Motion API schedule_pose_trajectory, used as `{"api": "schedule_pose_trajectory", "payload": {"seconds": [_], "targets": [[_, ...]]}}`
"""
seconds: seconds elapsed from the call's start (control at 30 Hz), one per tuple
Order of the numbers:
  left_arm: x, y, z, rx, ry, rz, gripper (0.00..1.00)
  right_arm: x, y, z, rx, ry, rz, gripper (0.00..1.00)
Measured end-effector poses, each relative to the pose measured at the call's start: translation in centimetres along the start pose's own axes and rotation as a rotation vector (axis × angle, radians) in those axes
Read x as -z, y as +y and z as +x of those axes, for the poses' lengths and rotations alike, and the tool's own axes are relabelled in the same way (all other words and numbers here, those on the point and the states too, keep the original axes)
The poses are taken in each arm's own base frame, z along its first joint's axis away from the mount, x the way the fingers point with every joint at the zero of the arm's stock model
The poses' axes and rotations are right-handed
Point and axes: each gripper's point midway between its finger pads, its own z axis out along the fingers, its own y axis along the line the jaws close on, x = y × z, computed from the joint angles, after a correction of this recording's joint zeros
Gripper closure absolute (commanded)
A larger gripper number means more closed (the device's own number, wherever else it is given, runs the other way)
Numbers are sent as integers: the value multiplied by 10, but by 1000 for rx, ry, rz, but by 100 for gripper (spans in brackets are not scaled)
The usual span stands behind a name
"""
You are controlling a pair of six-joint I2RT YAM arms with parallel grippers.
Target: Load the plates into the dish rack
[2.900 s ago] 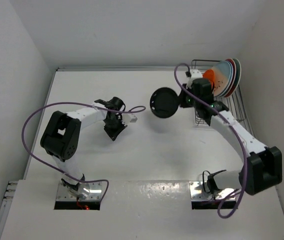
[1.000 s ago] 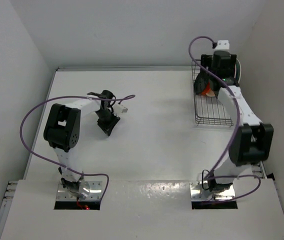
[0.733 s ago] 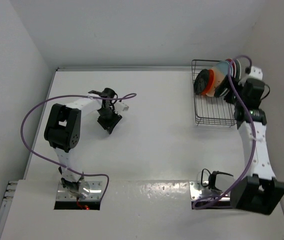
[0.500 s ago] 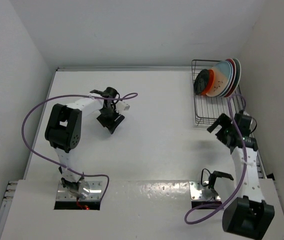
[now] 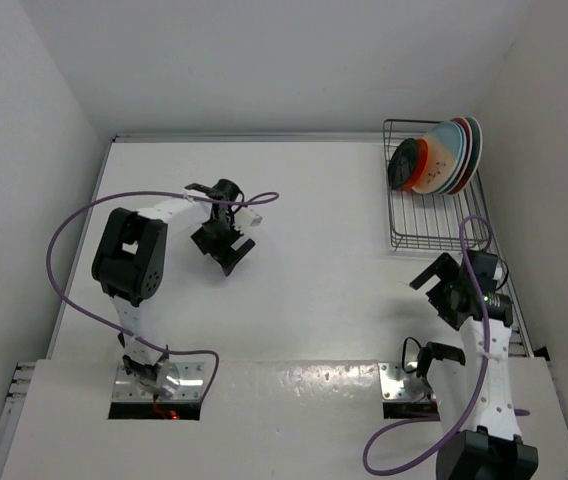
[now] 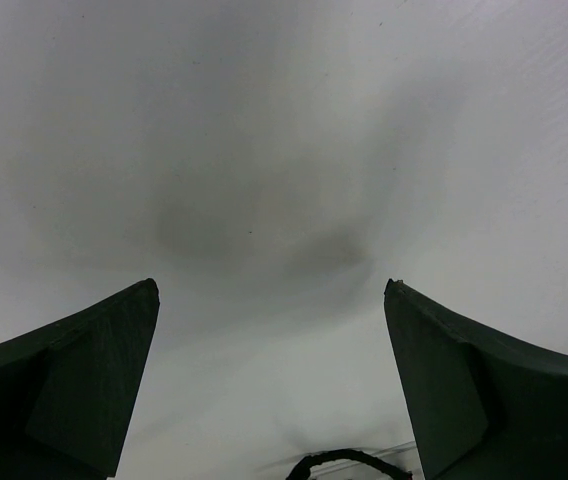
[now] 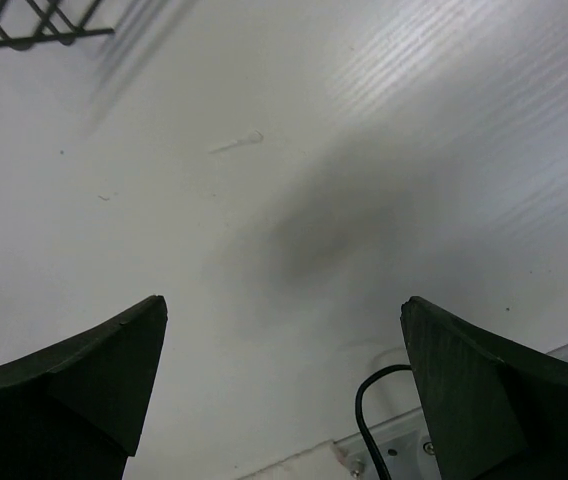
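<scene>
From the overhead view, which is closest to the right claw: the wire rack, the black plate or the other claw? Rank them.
1. Dish rack, just beyond the right gripper.
2. Black plate, at the rack's far end.
3. Left gripper, far over on the left.

Plates (image 5: pixel 442 160) fill the far end of the dish rack (image 5: pixel 426 247); its near half is free.

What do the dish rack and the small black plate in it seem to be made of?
The dish rack looks like thin dark metal wire: rods crossing in an open grid. The small black plate is uniformly dark; glazed ceramic or plastic, the view is too small to tell.
</scene>
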Motion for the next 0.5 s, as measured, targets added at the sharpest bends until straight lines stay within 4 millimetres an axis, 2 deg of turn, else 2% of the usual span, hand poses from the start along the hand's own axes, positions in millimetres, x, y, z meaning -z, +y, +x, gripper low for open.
{"api": "schedule_pose_trajectory", "payload": {"seconds": [0.17,0.5], "targets": [[-1,-1,3,1,9,2,0,-4,-5,15,-20,52,9,1],[-2,-2,3,0,6,9,0,-4,-5,17,-28,57,10,1]]}}
